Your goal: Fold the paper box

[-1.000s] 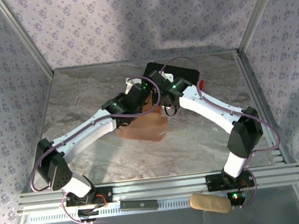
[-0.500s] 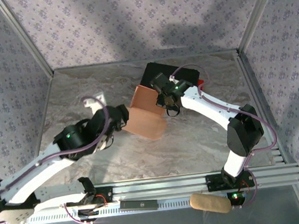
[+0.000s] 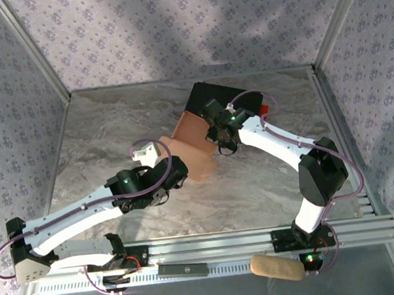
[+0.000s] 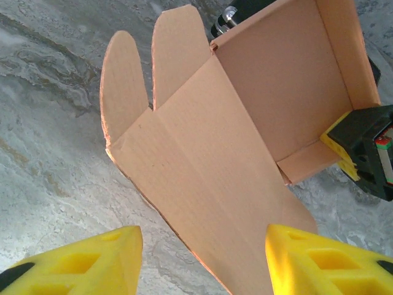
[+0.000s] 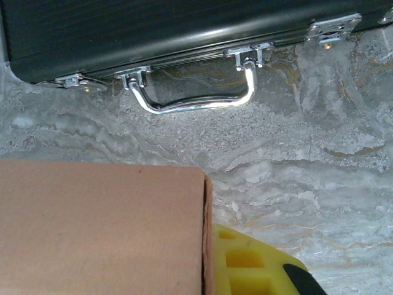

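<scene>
The paper box (image 3: 194, 151) is sitting half-formed on the desk (image 3: 103, 129), just in front of the black case (image 3: 224, 101) and a touch to its left. From the left wrist camera, one end is standing up as an open tray with walls on three sides. A long creased panel is running out from it toward the lens, and two rounded tabs are sticking out along the panel's far-left edge.

The right hand (image 3: 218, 132) is clenched on the box's thin wall at the corner nearest the case. In its own camera the cardboard edge is pressing flat against a yellow finger (image 5: 245, 264). Beyond that wall the case's silver handle (image 5: 196, 98) and latches are facing the box across a strip of bare marble.

The left hand (image 3: 178, 172) is hanging at the side of the box farthest from the case, released and gripping nothing. Its two yellow pads (image 4: 80, 258) are standing well apart, with the loose end of the long panel reaching down between them. I can't tell whether either pad is touching it.
</scene>
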{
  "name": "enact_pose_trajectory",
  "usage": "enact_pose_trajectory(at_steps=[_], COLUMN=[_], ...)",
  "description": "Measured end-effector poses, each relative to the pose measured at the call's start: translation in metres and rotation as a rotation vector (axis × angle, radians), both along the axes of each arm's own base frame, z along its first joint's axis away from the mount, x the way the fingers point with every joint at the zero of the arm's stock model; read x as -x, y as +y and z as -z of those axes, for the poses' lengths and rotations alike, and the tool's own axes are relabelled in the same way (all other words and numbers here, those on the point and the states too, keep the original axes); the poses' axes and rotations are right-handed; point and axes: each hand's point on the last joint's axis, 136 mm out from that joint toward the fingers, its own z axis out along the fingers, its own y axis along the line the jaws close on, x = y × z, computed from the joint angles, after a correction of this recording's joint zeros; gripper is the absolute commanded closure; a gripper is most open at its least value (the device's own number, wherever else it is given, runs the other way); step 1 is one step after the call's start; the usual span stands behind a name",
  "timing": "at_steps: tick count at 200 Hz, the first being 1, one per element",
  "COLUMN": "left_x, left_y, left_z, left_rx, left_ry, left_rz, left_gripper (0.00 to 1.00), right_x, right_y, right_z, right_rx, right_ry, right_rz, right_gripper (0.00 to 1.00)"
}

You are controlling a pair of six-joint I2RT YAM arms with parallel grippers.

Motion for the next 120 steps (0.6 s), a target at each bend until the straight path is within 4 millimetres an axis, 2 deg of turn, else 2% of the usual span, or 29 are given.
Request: enact_pose_trajectory(at_steps=[43,86,96,120], left_x=[-0.003,-0.006,-0.008,-0.008], left_y=[-0.005,-0.007,-0.004,0.003], left_z=[0.001,0.018,0.020,0.017], left_rx=[0.051,-0.008,-0.015,-0.052], left_ry=[-0.001,0.024,0.026,0.019], left_rz=[-0.031,-0.055,-0.076,-0.084], left_gripper=[0.69,1.00,1.00,1.00], right_x=[0.001,0.005,0.006,0.011], right_y=[-0.003,-0.004,-0.004,0.003], right_z=[-0.002,0.002,0.004,0.005], right_rx=[-0.016,-0.022,-0.028,-0.041], right_ry=[-0.005,-0.001,0.005,0.011], right_rz=[0.014,0.026,0.030,0.019], right_gripper=[1.00,1.00,1.00,0.64])
